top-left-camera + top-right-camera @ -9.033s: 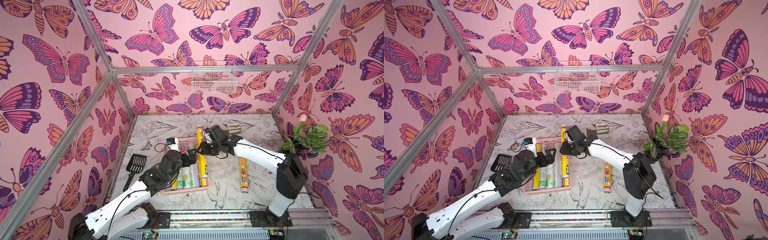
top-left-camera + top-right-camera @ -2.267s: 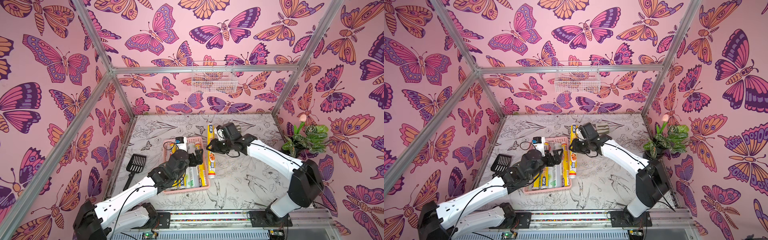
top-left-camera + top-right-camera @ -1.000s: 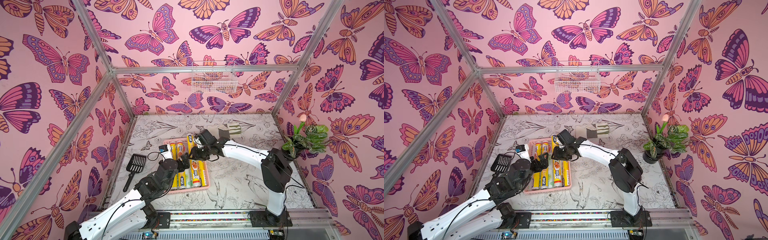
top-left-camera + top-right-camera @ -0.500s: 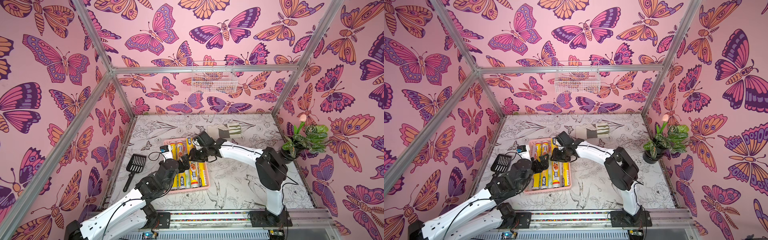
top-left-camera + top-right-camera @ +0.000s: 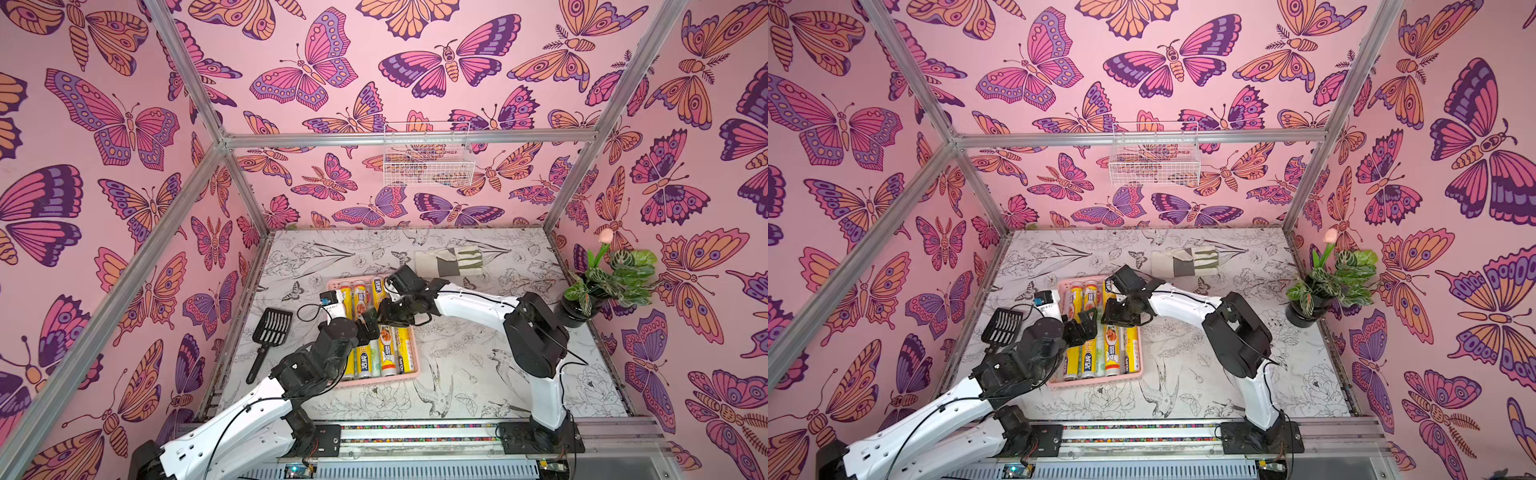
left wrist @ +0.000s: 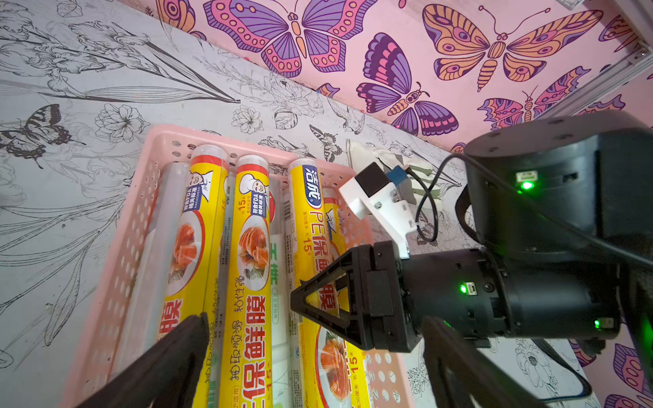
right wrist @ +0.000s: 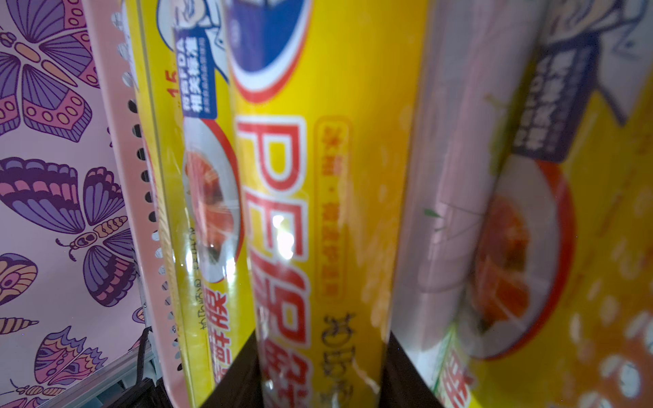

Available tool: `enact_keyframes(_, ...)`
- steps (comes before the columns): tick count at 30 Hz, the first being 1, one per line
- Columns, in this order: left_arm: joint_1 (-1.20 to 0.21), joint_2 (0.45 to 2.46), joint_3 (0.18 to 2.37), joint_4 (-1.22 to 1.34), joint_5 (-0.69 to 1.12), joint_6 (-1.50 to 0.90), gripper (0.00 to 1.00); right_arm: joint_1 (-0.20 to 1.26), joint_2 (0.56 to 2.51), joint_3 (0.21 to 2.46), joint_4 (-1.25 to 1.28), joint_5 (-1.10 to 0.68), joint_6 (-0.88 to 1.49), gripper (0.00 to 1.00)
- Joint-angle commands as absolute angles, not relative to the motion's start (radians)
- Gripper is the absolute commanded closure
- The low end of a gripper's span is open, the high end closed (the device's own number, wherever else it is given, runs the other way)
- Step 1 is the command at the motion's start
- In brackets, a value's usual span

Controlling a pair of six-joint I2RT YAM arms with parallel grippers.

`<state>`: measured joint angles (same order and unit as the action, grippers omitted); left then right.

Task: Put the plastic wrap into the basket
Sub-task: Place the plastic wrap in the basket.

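The pink basket lies mid-table and holds several rolls of plastic wrap, yellow and whitish ones side by side. My right gripper is shut on a yellow roll that lies along the others on the basket's right side. In the left wrist view one black finger of that gripper crosses the roll. My left gripper hovers open just above the rolls, holding nothing. The basket wall shows beside the held roll.
A black slotted scoop lies left of the basket. A work glove is behind the right arm. A potted plant stands at the right edge. A white wire basket hangs on the back wall.
The right gripper brought the yellow roll from the open table right of the basket into the basket; over the last second it barely shifted. The left arm moved only a little.
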<state>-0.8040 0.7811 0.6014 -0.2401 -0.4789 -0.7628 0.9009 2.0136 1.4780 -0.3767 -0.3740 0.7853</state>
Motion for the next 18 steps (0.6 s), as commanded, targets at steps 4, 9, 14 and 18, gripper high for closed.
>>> enact_keyframes(4,-0.798,0.782,0.611,-0.259,-0.486,-0.749,0.00,0.913,2.045,1.494,-0.392,-0.357,0.809,0.54)
enact_keyframes(9,-0.798,0.787,0.611,-0.257,-0.485,-0.749,0.00,0.912,2.042,1.490,-0.391,-0.356,0.813,0.52)
enact_keyframes(14,-0.798,0.787,0.611,-0.259,-0.482,-0.750,0.00,0.911,2.030,1.485,-0.398,-0.344,0.814,0.50)
enact_keyframes(18,-0.797,0.787,0.612,-0.257,-0.483,-0.750,0.00,0.913,2.001,1.468,-0.392,-0.313,0.822,0.49)
